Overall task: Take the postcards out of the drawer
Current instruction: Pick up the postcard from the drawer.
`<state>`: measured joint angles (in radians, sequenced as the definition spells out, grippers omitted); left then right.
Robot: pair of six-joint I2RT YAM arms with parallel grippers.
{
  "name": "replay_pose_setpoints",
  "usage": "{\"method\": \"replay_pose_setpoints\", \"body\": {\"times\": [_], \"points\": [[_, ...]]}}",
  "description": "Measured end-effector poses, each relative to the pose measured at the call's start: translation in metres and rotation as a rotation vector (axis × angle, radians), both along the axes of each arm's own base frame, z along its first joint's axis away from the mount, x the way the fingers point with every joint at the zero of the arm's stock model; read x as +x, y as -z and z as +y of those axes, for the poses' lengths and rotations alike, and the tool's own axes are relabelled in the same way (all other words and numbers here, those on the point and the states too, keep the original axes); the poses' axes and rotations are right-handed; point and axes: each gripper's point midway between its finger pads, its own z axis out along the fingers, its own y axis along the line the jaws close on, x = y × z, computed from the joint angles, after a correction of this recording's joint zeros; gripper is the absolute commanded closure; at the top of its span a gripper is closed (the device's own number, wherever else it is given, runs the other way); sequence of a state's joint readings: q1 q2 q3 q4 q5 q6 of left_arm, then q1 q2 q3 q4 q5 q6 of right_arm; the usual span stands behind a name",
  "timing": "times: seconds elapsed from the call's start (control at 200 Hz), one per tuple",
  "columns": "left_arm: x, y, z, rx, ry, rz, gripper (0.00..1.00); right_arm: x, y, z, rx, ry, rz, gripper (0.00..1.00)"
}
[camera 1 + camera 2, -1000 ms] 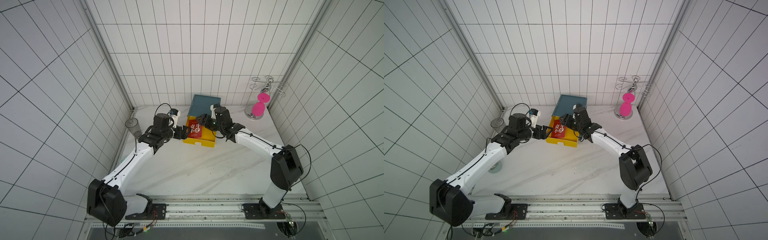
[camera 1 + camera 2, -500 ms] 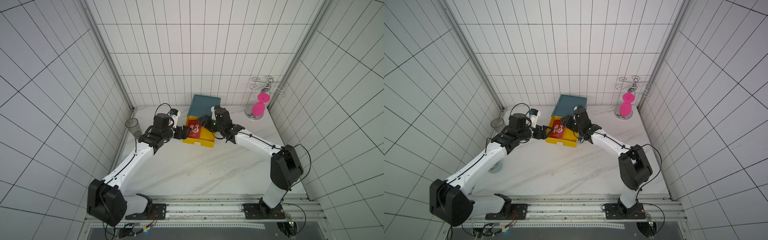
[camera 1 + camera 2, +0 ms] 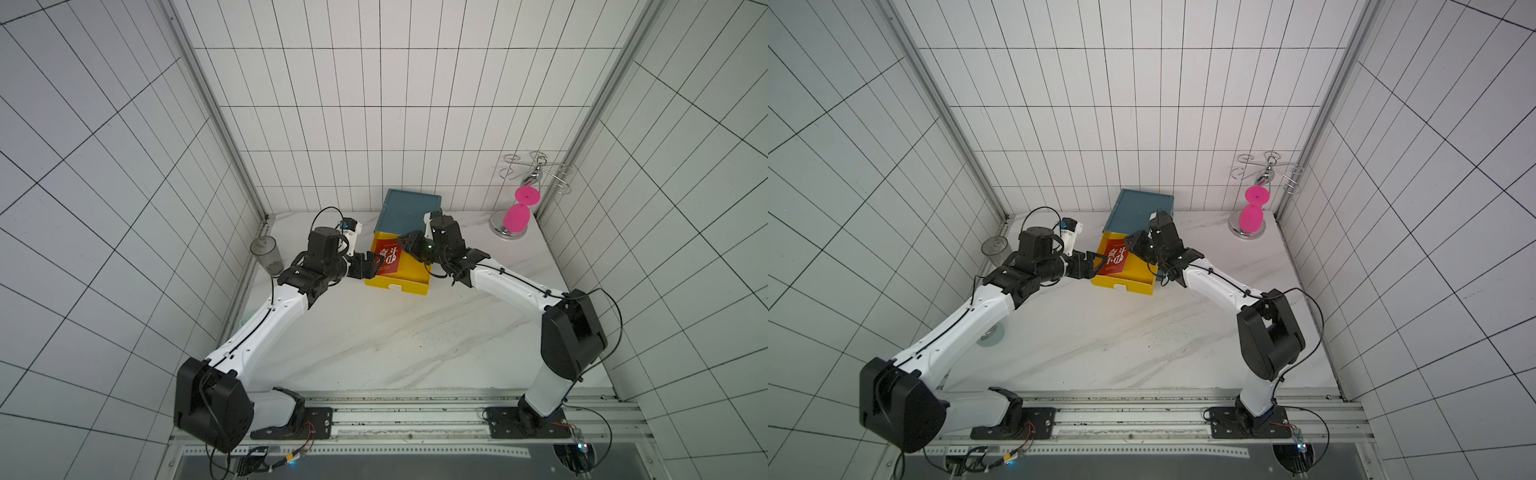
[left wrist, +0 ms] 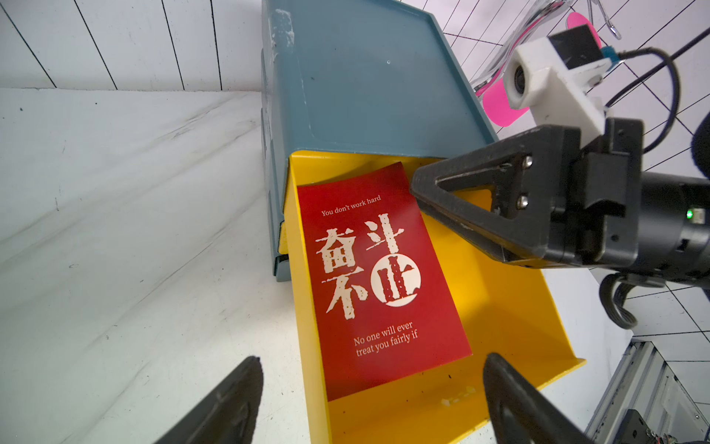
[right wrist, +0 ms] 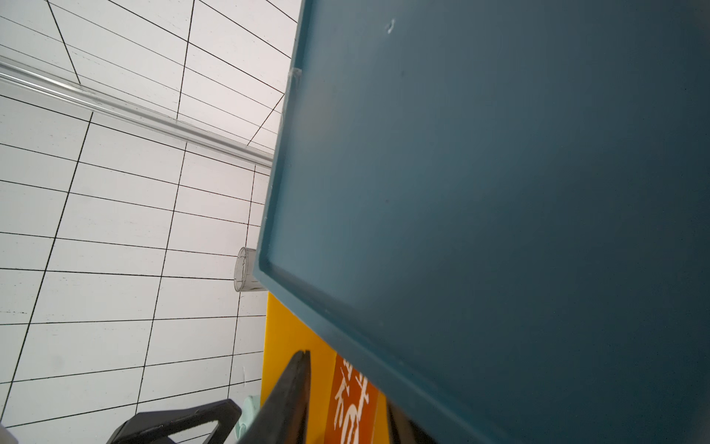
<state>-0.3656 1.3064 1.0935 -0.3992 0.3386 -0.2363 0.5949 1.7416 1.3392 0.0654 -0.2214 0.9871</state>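
A yellow drawer [image 3: 409,276] [image 3: 1133,274] [image 4: 499,307] [image 5: 284,326] stands pulled out of a teal cabinet [image 3: 407,210] [image 3: 1138,210] [image 4: 365,84] [image 5: 499,153]. A red postcard [image 3: 388,259] [image 3: 1115,259] [image 4: 380,276] [image 5: 353,403] with white characters leans tilted against the drawer's left wall. My left gripper [image 3: 376,266] [image 3: 1096,266] [image 4: 372,361] is open at the drawer's front left corner, one finger outside the wall and one over the drawer floor. My right gripper [image 3: 405,245] [image 3: 1131,245] [image 4: 415,188] [image 5: 347,384] reaches in at the card's far right corner. Its jaws stand narrowly apart with the card's edge between them.
A clear cup [image 3: 266,253] [image 3: 995,249] stands by the left wall. A pink goblet [image 3: 517,216] [image 3: 1252,214] sits under a chrome rack [image 3: 536,174] at the back right. A pale disc [image 3: 990,334] lies near the left wall. Tiled walls close in three sides.
The right gripper's jaws have narrowed around the postcard's far corner. The left arm and the drawer have stayed put.
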Motion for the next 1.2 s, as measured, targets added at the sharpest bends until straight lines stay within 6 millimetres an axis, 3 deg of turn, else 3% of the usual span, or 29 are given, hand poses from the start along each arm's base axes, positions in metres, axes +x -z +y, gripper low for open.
{"method": "replay_pose_setpoints", "body": {"times": [0.14, 0.385, 0.62, 0.905, 1.074, 1.199], "points": [[0.001, 0.000, 0.000, -0.001, 0.000, -0.003, 0.12, -0.001, 0.003, 0.000, 0.003, -0.003, 0.007, 0.48], [0.003, -0.002, -0.001, -0.005, 0.000, -0.012, 0.12, -0.003, 0.003, 0.002, 0.013, -0.013, 0.009, 0.49], [0.003, -0.002, -0.001, -0.006, 0.000, -0.014, 0.12, -0.008, 0.021, 0.009, 0.033, -0.044, 0.052, 0.52], [0.004, 0.001, -0.002, -0.003, 0.000, -0.007, 0.12, -0.007, 0.027, 0.007, 0.016, -0.039, 0.057, 0.75], [0.005, 0.003, -0.002, 0.000, 0.000, -0.002, 0.12, -0.006, 0.029, 0.005, -0.006, -0.032, 0.049, 0.97], [0.005, 0.003, -0.002, 0.001, 0.000, -0.002, 0.11, -0.006, 0.030, 0.002, -0.022, -0.030, 0.047, 1.00]]}}
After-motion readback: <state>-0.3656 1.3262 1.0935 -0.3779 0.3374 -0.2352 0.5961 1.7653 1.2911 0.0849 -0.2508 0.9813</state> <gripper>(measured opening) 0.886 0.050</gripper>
